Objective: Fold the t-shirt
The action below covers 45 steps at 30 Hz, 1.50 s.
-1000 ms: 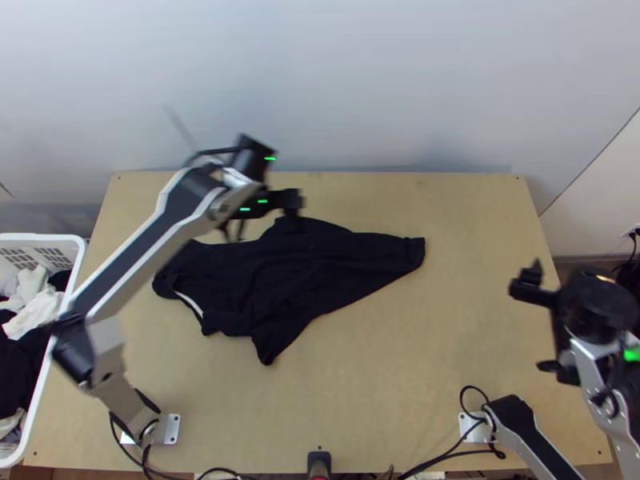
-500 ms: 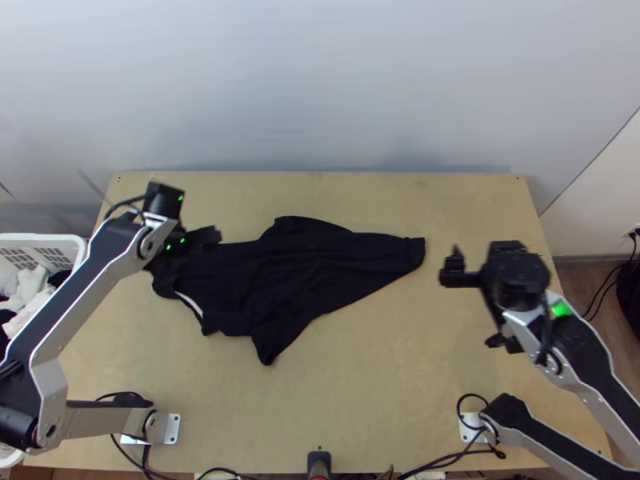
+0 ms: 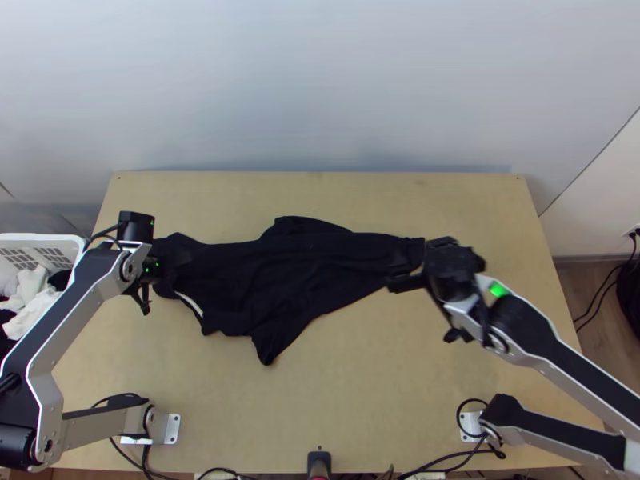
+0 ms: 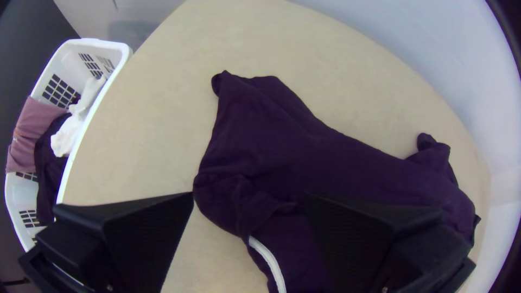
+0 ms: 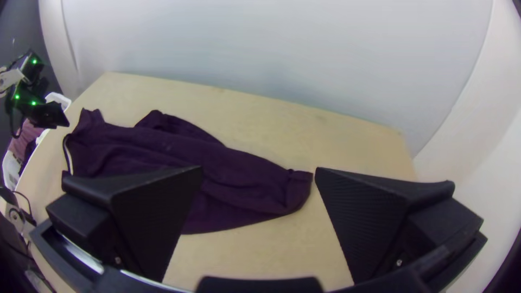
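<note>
The dark t-shirt (image 3: 280,276) lies bunched and wrinkled across the table's middle and left, a white strip along its left edge. Over its left end is my left gripper (image 3: 164,268). In the left wrist view that gripper (image 4: 249,201) stands open above the cloth (image 4: 304,157), holding nothing. At the shirt's right end is my right gripper (image 3: 412,260). Seen in the right wrist view, the right gripper (image 5: 259,171) is open, with the shirt's narrow end (image 5: 296,190) showing between its fingers, not gripped.
A white basket (image 3: 80,248) with clothes stands at the table's left edge. Bare wood of the table (image 3: 360,384) lies in front of the shirt. A pale wall (image 3: 320,88) rises behind the table.
My left gripper has moved from the shirt's upper middle to its left end. The right gripper has come leftward from the right side to the shirt's right end. The shirt lies as before.
</note>
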### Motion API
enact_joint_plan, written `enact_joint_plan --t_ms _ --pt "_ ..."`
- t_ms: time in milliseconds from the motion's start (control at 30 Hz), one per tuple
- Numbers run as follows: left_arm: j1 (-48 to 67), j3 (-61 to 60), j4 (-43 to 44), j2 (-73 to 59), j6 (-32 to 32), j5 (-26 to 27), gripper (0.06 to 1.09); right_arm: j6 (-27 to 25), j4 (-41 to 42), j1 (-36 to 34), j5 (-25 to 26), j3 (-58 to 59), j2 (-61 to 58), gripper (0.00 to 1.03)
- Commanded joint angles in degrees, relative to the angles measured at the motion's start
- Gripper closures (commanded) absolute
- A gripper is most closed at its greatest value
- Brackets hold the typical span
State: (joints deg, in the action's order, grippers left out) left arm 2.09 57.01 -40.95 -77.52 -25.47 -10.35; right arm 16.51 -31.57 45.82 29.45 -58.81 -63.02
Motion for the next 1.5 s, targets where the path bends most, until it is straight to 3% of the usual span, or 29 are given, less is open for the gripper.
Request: enact_joint_plan --t_ms 0,167,300,533,767,933,1033,1167,1200,1467 --pt "-2.1 -3.7 1.3 -0.5 0.1 -0.1 0.11 0.9 0.6 4.9 -4.2 -2.9 -7.7 0.10" --pt "-1.8 -4.0 1.5 -2.3 -0.6 0.1 0.11 1.7 1.8 10.6 -5.3 -5.9 -14.0 0.10" --pt "-1.6 -4.2 1.4 -2.5 -1.1 0.1 0.11 3.6 1.8 14.1 -5.5 -7.7 -20.4 0.04" --pt "-1.8 -4.6 1.1 -3.1 -1.1 0.1 0.11 8.8 2.4 16.1 -6.5 -13.1 -29.9 0.04" --pt "-1.8 -4.0 1.4 -4.7 -1.9 0.1 0.13 9.4 2.4 16.1 -7.6 -17.8 -34.5 0.04" --pt "-1.6 -3.7 2.6 -5.7 -2.9 0.0 0.51 9.2 2.4 16.1 -9.2 -19.1 -37.2 0.04" --pt "-1.2 -3.8 3.9 -5.8 -3.1 0.0 0.78 9.3 2.3 16.1 -11.9 -19.9 -39.5 0.04" --pt "-1.1 -3.9 4.5 -5.8 -3.1 0.0 1.00 9.6 2.1 16.0 -15.5 -21.7 -42.4 0.06" --pt "-1.1 -3.9 4.7 -5.8 -3.1 0.0 1.04 9.9 2.0 16.0 -16.4 -22.2 -43.1 0.06" --pt "-1.1 -4.2 5.4 -5.3 -3.3 0.0 1.05 11.1 -1.3 15.3 -19.5 -28.7 -50.0 0.06"
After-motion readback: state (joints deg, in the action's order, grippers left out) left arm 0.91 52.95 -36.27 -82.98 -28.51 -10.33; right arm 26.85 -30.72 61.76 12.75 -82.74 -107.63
